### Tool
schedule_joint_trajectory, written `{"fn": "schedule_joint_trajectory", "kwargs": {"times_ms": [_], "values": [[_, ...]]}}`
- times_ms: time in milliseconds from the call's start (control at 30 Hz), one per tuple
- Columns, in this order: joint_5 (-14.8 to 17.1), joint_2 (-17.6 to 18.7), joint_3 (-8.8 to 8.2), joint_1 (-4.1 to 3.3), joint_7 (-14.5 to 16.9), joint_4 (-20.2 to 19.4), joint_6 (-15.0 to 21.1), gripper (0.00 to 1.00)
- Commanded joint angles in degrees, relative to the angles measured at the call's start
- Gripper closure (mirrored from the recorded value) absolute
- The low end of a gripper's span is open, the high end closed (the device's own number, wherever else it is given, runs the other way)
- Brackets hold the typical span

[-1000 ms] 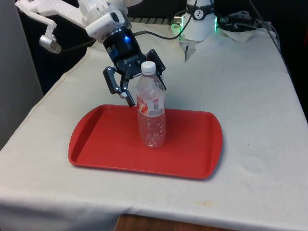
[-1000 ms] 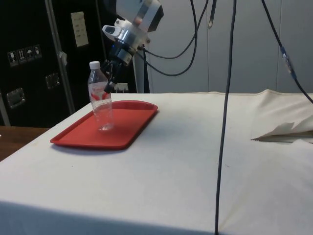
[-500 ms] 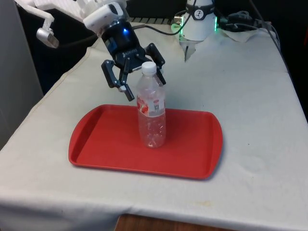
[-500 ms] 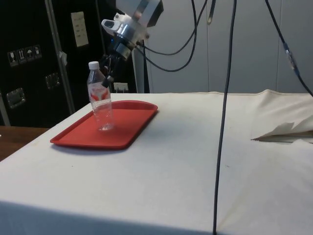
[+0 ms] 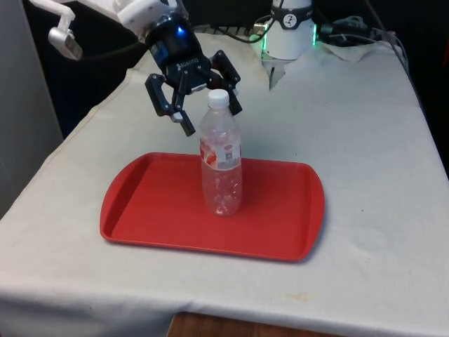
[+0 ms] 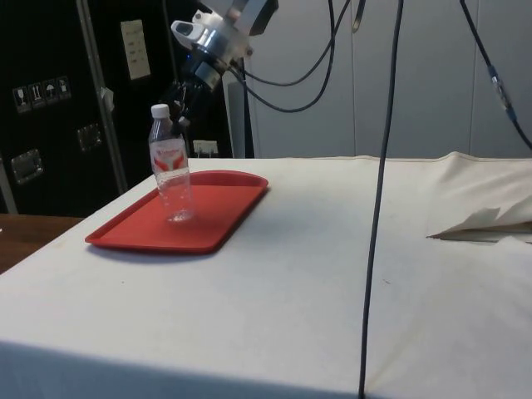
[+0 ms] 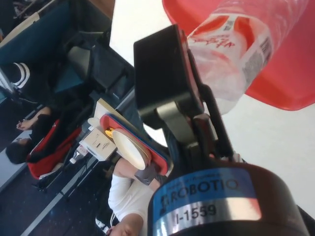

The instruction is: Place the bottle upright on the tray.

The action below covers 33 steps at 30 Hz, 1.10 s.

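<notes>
A clear plastic bottle [image 5: 222, 161] with a white cap and a red-and-white label stands upright near the middle of the red tray [image 5: 147, 210]. Nothing holds it. My gripper [image 5: 209, 112] hangs open just behind the bottle's cap, its fingers spread to either side and touching nothing. The side view puts the gripper [image 6: 184, 104] beyond the bottle [image 6: 170, 170] on the tray [image 6: 220, 229]. In the wrist view, one black finger [image 7: 165, 73] lies in front of the bottle's label [image 7: 241, 54] and the tray [image 7: 293, 83].
The robot's base [image 5: 291, 31] and a tangle of cables [image 5: 358, 35] sit at the table's far end. A black cable [image 6: 378, 166] hangs down across the side view, and a cloth fold [image 6: 490, 223] lies at its right. A person in a white shirt [image 7: 128, 191] appears in the wrist view.
The open gripper has lifted a little, its fingertips going from near the top of the bottle's label to near the bottle's shoulder. The bottle has stayed upright in the same spot.
</notes>
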State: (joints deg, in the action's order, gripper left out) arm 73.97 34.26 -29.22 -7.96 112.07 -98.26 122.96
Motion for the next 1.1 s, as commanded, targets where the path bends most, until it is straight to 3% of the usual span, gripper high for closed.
{"fn": "schedule_joint_trajectory", "kwargs": {"times_ms": [0,1067], "values": [[-0.6,-0.2,-0.29,-0.23,-0.6,-0.1,0.0,0.0],[0.0,-3.6,-0.63,-0.06,-0.3,0.0,-1.8,0.0]]}}
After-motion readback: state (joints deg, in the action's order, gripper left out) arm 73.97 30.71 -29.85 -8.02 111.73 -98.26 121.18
